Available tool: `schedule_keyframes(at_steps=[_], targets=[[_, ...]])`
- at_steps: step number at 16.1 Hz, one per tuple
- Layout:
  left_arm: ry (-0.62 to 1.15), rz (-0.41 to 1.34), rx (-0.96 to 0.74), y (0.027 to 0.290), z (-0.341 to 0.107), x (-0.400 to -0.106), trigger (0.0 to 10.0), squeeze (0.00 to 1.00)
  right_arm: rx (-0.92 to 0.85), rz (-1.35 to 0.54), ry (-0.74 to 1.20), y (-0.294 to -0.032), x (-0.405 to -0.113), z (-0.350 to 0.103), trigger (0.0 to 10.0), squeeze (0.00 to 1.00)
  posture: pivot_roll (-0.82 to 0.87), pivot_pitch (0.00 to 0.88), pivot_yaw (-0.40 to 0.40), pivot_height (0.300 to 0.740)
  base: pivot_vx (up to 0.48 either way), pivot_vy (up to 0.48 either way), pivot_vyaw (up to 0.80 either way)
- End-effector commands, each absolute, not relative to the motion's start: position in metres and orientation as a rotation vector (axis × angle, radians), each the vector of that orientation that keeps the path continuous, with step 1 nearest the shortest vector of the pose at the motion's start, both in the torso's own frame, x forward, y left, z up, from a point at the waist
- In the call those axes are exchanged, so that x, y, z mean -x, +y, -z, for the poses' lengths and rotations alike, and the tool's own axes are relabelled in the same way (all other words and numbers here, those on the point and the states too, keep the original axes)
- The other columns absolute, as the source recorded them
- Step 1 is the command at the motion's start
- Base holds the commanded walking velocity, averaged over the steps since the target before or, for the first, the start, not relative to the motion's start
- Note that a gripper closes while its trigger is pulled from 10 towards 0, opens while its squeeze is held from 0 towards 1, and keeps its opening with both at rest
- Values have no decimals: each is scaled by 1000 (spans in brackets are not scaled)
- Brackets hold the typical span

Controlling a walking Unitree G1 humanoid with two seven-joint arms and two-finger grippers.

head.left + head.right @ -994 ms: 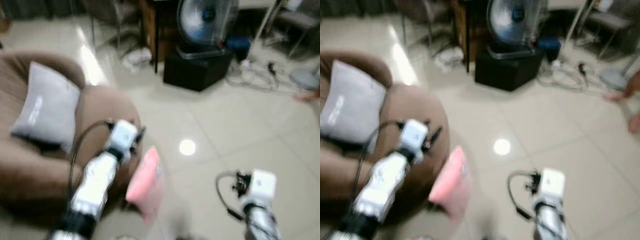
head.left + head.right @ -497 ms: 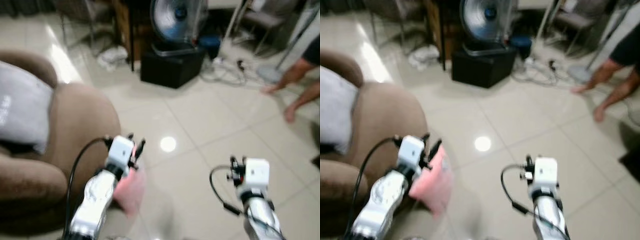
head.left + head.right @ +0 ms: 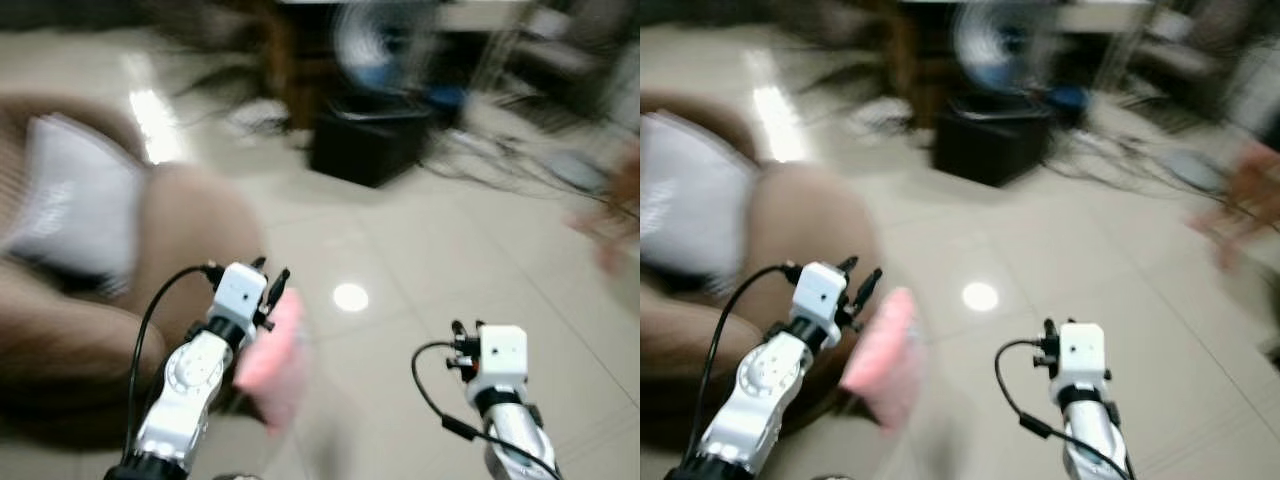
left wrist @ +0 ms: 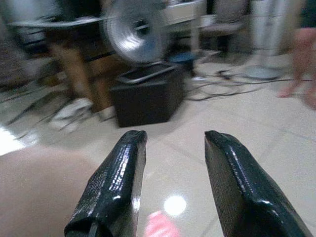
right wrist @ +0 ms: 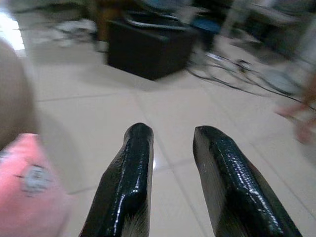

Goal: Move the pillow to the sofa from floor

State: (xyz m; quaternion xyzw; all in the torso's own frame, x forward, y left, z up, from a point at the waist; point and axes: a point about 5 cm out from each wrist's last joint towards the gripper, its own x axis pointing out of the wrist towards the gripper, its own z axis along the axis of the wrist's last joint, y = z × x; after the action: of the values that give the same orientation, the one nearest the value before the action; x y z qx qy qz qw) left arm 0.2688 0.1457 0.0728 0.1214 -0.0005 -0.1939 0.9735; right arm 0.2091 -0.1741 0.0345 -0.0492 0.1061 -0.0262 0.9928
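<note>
A pink pillow (image 3: 272,365) stands on the tiled floor, leaning at the foot of the brown sofa (image 3: 190,220); it is blurred. My left gripper (image 3: 272,270) is raised just above the pillow's top edge, fingers open with nothing between them; the left wrist view shows the pillow's pink corner (image 4: 160,226) below the open left gripper (image 4: 173,138). To the right, my right gripper (image 3: 465,328) hovers over bare floor, also open (image 5: 170,131) and empty, with the pillow (image 5: 27,192) off to its side.
A grey cushion (image 3: 75,205) lies on the sofa seat. Beyond, a fan sits on a black box (image 3: 370,145) beside table legs and loose cables (image 3: 520,165). A person's foot (image 3: 610,240) blurs at the right edge. Open tiles lie between.
The whole picture has swung sideways and blurred, so the camera has turned. Both arms keep about the same pose, and the pillow still leans at the sofa.
</note>
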Motion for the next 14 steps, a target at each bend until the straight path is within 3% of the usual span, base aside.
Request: schedule_keyframes(at_steps=[1, 7, 11, 14], targets=[[-4, 408, -246, 143, -75, -271, 10000, 0, 81, 80, 209, -179, -207, -35, 10000, 0, 46, 44, -62, 740, 368, 0, 0], [-1, 445, -230, 139, -75, -272, 10000, 0, 73, 86, 207, -178, -202, -34, 10000, 0, 35, 49, -47, 740, 354, 0, 0], [3, 472, -227, 137, -73, -270, 10000, 0, 65, 92, 228, -178, -200, -31, 10000, 0, 35, 51, -47, 735, 0, 0, 0], [15, 467, -237, 140, -71, -271, 10000, 0, 55, 90, 232, -178, -199, -30, 10000, 0, 39, 50, -52, 700, 0, 0, 0]])
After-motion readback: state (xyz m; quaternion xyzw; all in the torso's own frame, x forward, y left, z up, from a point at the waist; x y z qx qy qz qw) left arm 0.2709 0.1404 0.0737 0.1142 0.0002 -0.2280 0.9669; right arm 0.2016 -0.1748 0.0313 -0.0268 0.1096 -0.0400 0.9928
